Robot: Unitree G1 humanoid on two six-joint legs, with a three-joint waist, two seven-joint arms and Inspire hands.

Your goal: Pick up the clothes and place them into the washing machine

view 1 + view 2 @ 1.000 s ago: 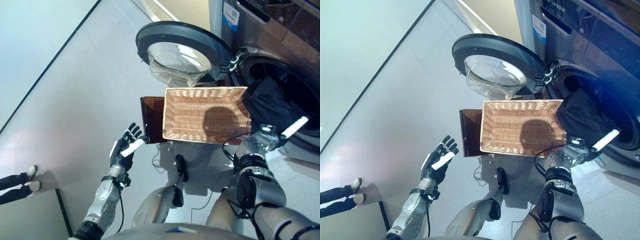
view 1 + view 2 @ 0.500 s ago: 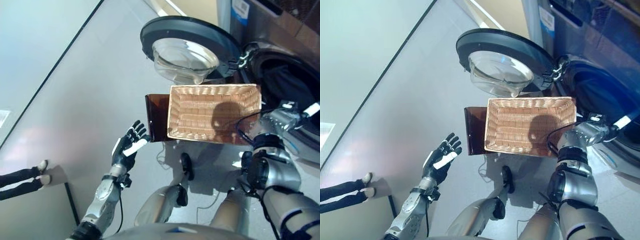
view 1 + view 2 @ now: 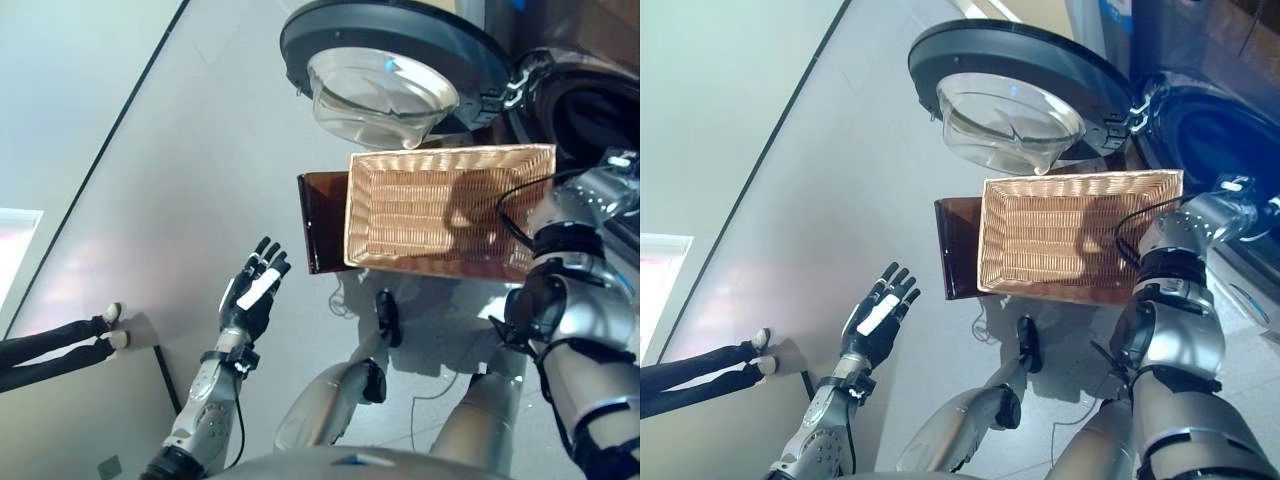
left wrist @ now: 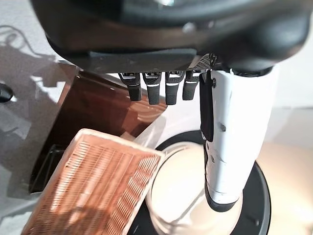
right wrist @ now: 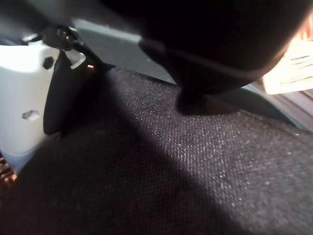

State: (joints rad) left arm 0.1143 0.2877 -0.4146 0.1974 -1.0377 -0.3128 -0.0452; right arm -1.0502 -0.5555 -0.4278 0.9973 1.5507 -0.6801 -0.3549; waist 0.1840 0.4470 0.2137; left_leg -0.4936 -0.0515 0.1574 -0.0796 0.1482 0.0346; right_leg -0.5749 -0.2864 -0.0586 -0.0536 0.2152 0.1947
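Note:
Dark cloth (image 5: 171, 171) fills the right wrist view, pressed against my right hand (image 5: 29, 103), of which only the white-covered thumb shows. In the eye views my right arm reaches past the basket into the washing machine's dark drum (image 3: 590, 110), and the hand itself is hidden at the drum's mouth. No clothes show in the eye views. The wicker basket (image 3: 450, 155) is empty. My left hand (image 3: 252, 295) hangs open over the floor to the left of the basket, holding nothing.
The round machine door (image 3: 380, 60) stands swung open just behind the basket. The basket rests on a brown stool (image 3: 320, 225). A person stands on the floor at far left.
The camera has shifted. My right arm has carried the dark clothes from the drum's mouth deeper into the machine, so they no longer show in the eye views. My left hand stays raised and open.

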